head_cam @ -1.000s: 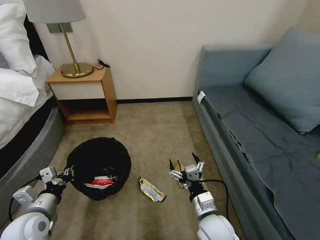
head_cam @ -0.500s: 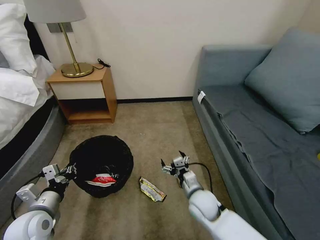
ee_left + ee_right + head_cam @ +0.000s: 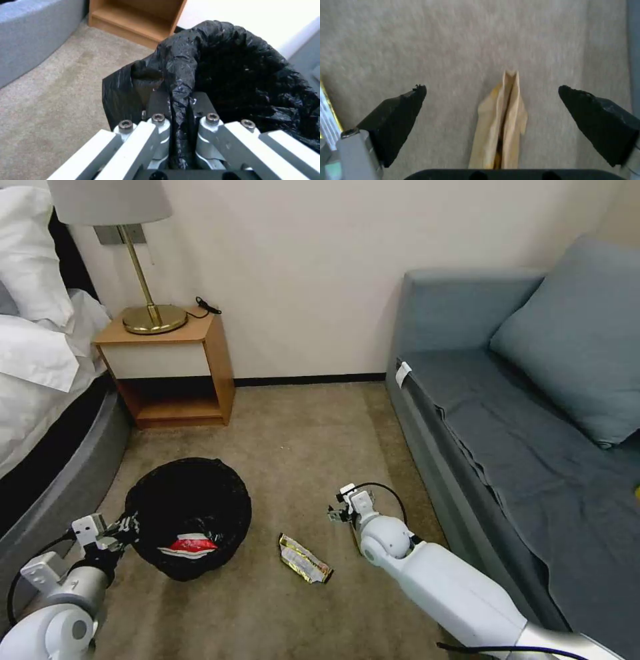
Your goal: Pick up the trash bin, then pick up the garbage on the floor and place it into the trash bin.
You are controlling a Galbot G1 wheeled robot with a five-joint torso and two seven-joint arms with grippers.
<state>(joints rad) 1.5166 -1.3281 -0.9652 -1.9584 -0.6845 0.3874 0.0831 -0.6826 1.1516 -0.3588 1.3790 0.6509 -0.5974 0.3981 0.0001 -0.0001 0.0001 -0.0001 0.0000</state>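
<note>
The trash bin (image 3: 189, 517), lined with a crinkled black bag, is held up off the carpet at the lower left. A red-white wrapper (image 3: 189, 545) lies inside it. My left gripper (image 3: 127, 527) is at the bin's left rim, shut on the bag's edge (image 3: 180, 105). A yellowish foil wrapper (image 3: 305, 560) lies on the floor to the right of the bin. My right gripper (image 3: 492, 89) points down at the carpet, open, with a folded brown paper piece (image 3: 501, 125) between its fingertips and below them. In the head view my right arm hides that paper.
A wooden nightstand (image 3: 173, 373) with a brass lamp (image 3: 143, 313) stands against the far wall. The bed (image 3: 40, 380) runs along the left and the grey-blue sofa (image 3: 520, 447) along the right. Bare carpet (image 3: 300, 447) lies between them.
My right arm has stretched forward and down, bringing its open gripper low over the brown paper. The bin and my left gripper have shifted slightly to the left.
</note>
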